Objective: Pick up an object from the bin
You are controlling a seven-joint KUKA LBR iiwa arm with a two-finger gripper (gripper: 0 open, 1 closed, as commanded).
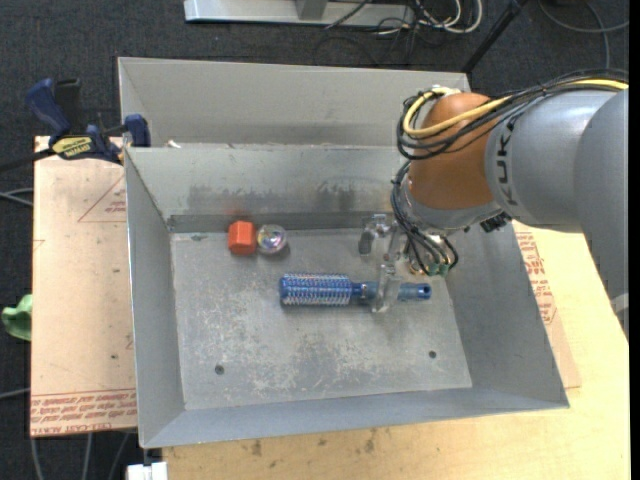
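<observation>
Gripper (pixel 384 290): camera view, a little toward 3 o'clock of the bin's middle, lowered onto the handle of a blue hairbrush (pixel 318 290). Its lower end is mixed up with wires and metal brackets, so whether it is open or closed cannot be told, nor whether it has any grip on the handle. The handle is crossed by the gripper partway along, and its blue tip comes out again on the 3 o'clock side.

Hairbrush: lies flat near the middle of the bin floor, bristled head toward 9 o'clock, handle toward 3 o'clock.

Orange block (pixel 240 237): at 10 o'clock, at the foot of the back wall. Touching it or just beside it on its 3 o'clock side is a small pale ball (pixel 272 239); its material is hard to make out.

Arm (pixel 570 158): grey casing, entering from 3 o'clock and cut off by the picture edge. An orange cover (pixel 450 168) hides the wrist, and yellow and black cables (pixel 428 108) loop over it.

Writing: dark block letters run up the grey casing beside the orange cover. "KU" can be read; the rest is hidden.

Bin (pixel 300 368): grey sheet metal with sloping walls, its floor scuffed and dull, with two small dark spots toward 6 o'clock.

Room: dark carpet (pixel 100 28) round the bin, and at 12 o'clock a pale metal bar (pixel 290 6) and loose leads (pixel 440 3).
</observation>
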